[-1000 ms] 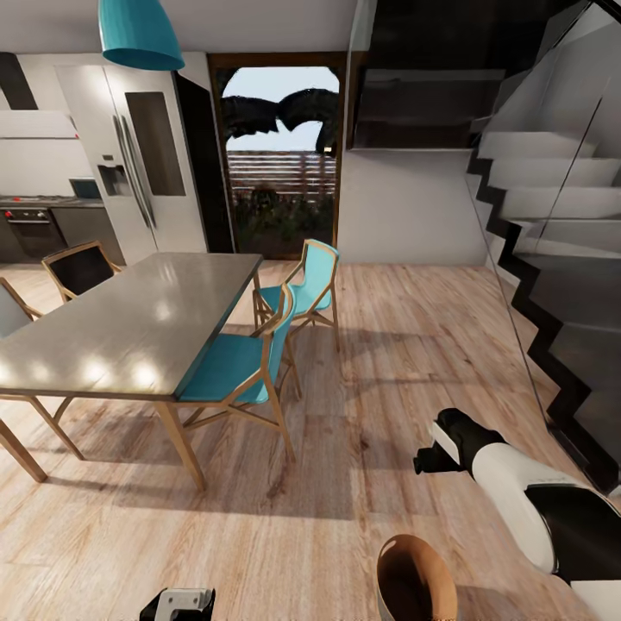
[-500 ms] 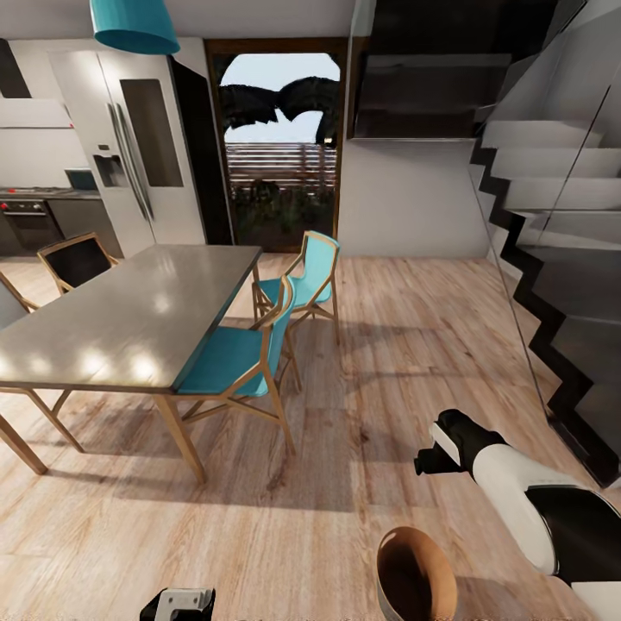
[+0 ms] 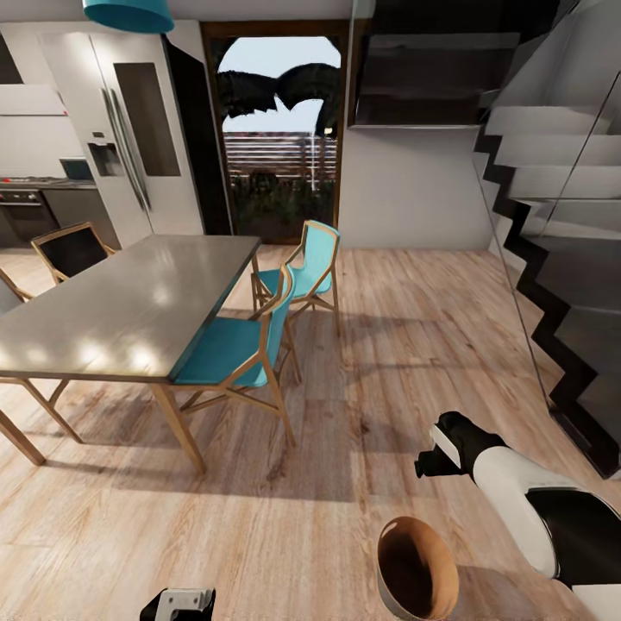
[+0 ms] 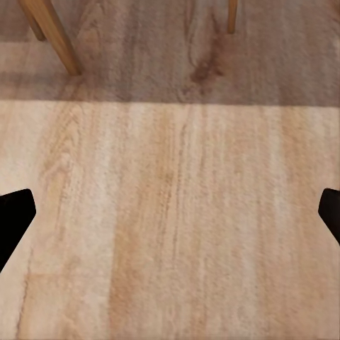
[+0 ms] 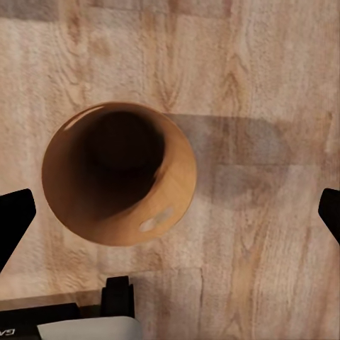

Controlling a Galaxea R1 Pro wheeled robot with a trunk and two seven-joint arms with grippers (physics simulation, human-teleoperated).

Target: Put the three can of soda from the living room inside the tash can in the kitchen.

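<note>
The tash can [image 3: 417, 569] stands low on the wood floor just in front of my base, its brown inside facing up. From above, in the right wrist view, the tash can [image 5: 117, 173] is dark at the bottom and I cannot tell what lies in it. No soda cans are in view. My right gripper [image 3: 429, 459] hangs above the bin and a little beyond it, and the right gripper [image 5: 170, 216] is open, with its black fingertips [image 5: 14, 216] far apart. My left gripper [image 4: 170, 219] is open over bare floor, holding nothing.
A grey dining table [image 3: 103, 319] with two teal chairs [image 3: 237, 349] stands ahead on the left. Behind it are a fridge [image 3: 129, 129] and kitchen units [image 3: 34, 207]. A dark staircase [image 3: 561, 259] runs along the right. Open wood floor [image 3: 405, 345] leads to a glass door [image 3: 276, 147].
The whole room has slid upward and slightly left in the head view, so the camera has moved. The bin has slid slightly upward too, while both arms keep their places in the picture.
</note>
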